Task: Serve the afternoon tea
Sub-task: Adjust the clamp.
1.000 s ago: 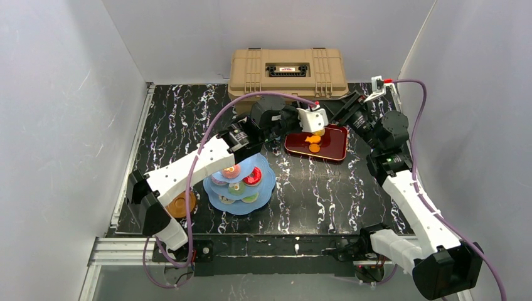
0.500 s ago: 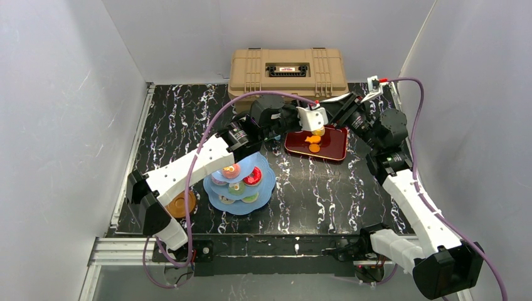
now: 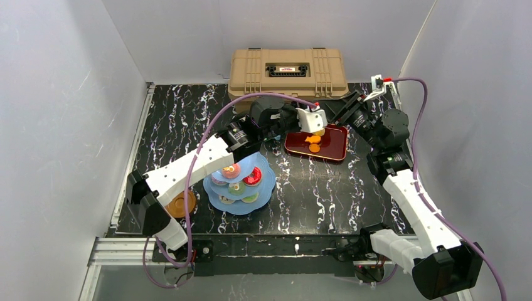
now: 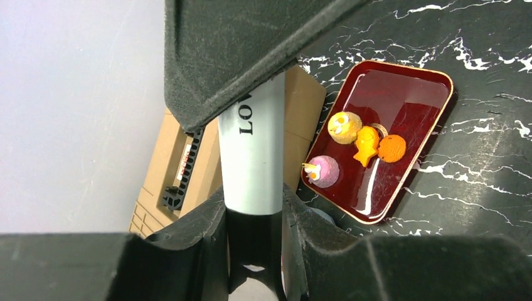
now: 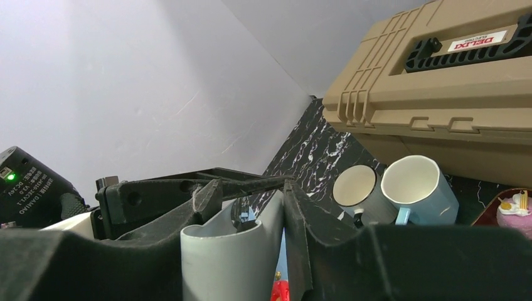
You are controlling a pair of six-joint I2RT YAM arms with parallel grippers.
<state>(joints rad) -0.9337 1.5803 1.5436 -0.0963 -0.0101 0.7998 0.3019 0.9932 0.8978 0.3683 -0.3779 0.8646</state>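
Note:
A slim white tube with a black end is held up near the back of the dark-red tray [image 3: 332, 148]. My left gripper [image 3: 302, 119] is shut on it from the left, and my right gripper [image 3: 329, 115] grips it from the right. In the left wrist view the tube's black end sits between my left gripper's [image 4: 253, 207] fingers. In the right wrist view the tube fills the right gripper [image 5: 248, 194]. A light-blue mug [image 5: 417, 188] stands upright by the toolbox. The blue cake stand [image 3: 263, 182] holds several toy cakes.
The tan toolbox [image 3: 287, 70] stands at the back. A greyish mug [image 5: 357, 191] stands beside the light-blue one. The tray [image 4: 408, 94] holds a yellow toy [image 4: 344, 125], an orange fish [image 4: 366, 145] and a pink cake [image 4: 323, 170]. A brown saucer [image 3: 182, 204] lies at the left.
My right gripper's jaws narrowed onto the white tube. The left arm and the tube stayed nearly still.

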